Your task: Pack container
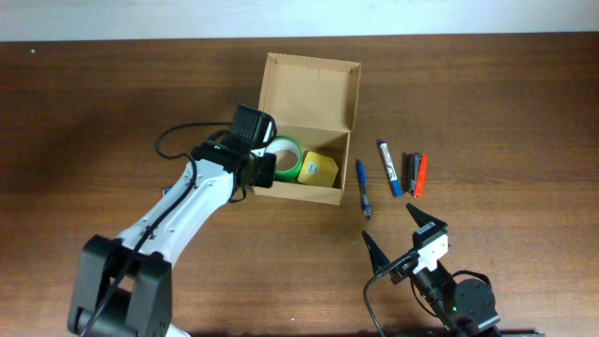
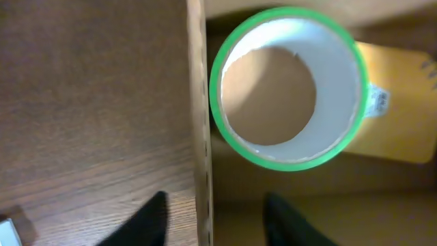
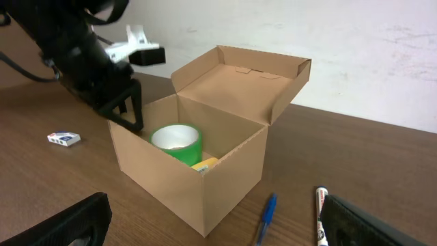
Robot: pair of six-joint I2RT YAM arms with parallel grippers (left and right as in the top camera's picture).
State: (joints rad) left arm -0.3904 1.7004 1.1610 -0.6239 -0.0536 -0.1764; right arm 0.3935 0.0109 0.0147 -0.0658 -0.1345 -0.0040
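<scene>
Wood-grain table [image 1: 75,112] bears the container [image 1: 309,89]; left gripper [image 2: 215,201] straddles its wall parted, right gripper [image 3: 212,208] wide.

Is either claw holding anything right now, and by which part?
Nothing is held. The left gripper straddles the side wall of the container, jaws apart, not pinching it; the right gripper is open and empty.

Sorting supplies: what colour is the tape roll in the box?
The tape roll is green, best in left wrist view.

Office-like lab: wooden table [image 1: 94,94], plain white wall [image 3: 375,55], pens [image 1: 388,168].
</scene>
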